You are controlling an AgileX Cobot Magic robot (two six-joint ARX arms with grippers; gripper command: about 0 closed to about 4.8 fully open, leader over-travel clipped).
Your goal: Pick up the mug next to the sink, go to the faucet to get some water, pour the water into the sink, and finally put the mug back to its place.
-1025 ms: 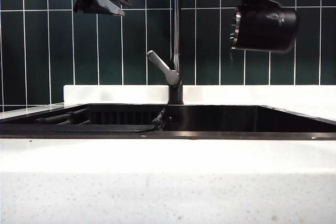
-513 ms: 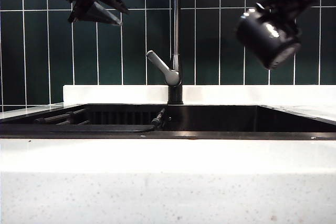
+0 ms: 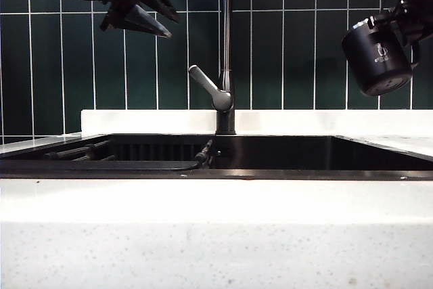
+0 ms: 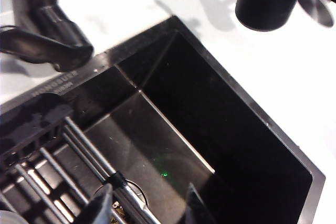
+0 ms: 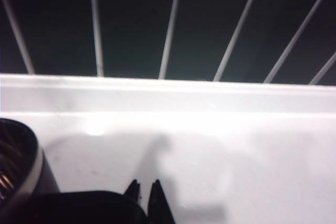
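Both tools: right (image 3: 406, 21) grips mug (image 3: 377, 59); left (image 4: 149, 205) gapes.

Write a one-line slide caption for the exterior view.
Right gripper holds the mug tilted beyond the sink; left gripper hangs open near the faucet.

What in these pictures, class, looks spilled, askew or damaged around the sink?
Only the mug is askew. The mug hangs tilted in the shut right gripper, high at the right above the counter. The open left gripper hovers empty, upper left. The faucet stands straight, no water runs, and the sink shows no spill.
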